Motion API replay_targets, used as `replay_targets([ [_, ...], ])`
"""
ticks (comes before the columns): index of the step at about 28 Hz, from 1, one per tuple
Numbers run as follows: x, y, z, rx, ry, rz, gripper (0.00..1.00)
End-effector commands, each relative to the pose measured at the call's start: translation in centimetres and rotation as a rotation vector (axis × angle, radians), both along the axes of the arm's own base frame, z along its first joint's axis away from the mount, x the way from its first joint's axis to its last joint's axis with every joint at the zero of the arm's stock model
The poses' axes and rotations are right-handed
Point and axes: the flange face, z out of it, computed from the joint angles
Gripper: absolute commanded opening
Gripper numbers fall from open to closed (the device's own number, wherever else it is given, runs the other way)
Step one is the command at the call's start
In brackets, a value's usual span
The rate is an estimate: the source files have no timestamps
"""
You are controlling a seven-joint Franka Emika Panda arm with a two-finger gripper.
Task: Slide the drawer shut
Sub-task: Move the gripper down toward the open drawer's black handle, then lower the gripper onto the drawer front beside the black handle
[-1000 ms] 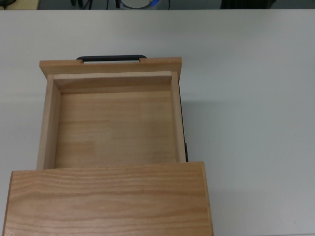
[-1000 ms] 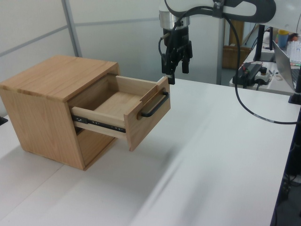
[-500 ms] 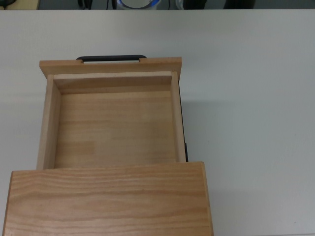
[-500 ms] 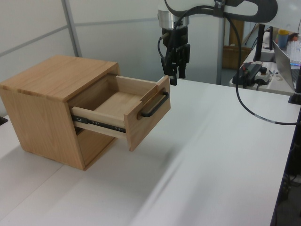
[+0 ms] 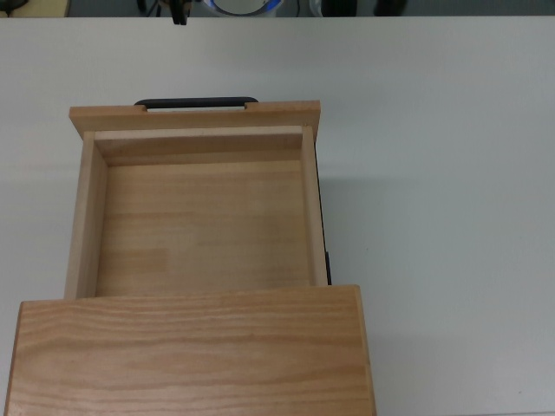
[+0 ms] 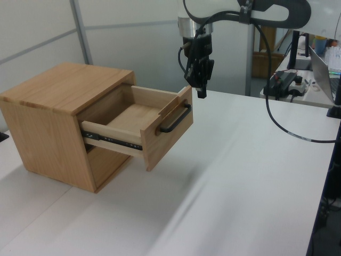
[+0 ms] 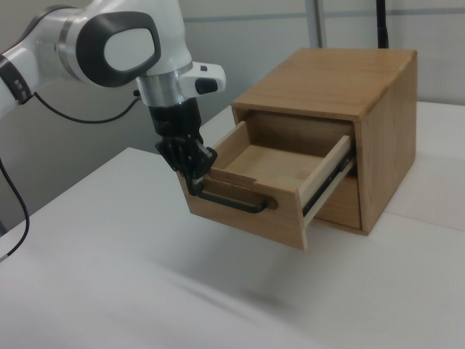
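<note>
Rotated since the earlier frame, the gripper [image 6: 201,92] hangs upper-centre in the left view, beyond the handle [image 6: 175,119], holding nothing; its fingers are nearly shut. The drawer [image 6: 139,124] juts open from the cabinet [image 6: 58,90].

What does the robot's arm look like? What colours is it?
The arm is chunky and rounded, with glossy white shells and dark grey or black patches at its joints. A silver ring sits at the wrist, above a small black gripper. Thin black cables loop along it and hang down.
</note>
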Motion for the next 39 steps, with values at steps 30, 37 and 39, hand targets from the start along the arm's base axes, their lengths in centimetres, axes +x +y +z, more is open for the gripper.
replay_targets([
  [30,6.0,-0.3,-10.8,-0.058,0.016,0.039,0.00],
  [37,7.9,0.0,-10.6,-0.049,-0.111,0.043,0.00],
  [39,8.5,0.2,-10.9,-0.036,-0.140,0.042,0.00],
])
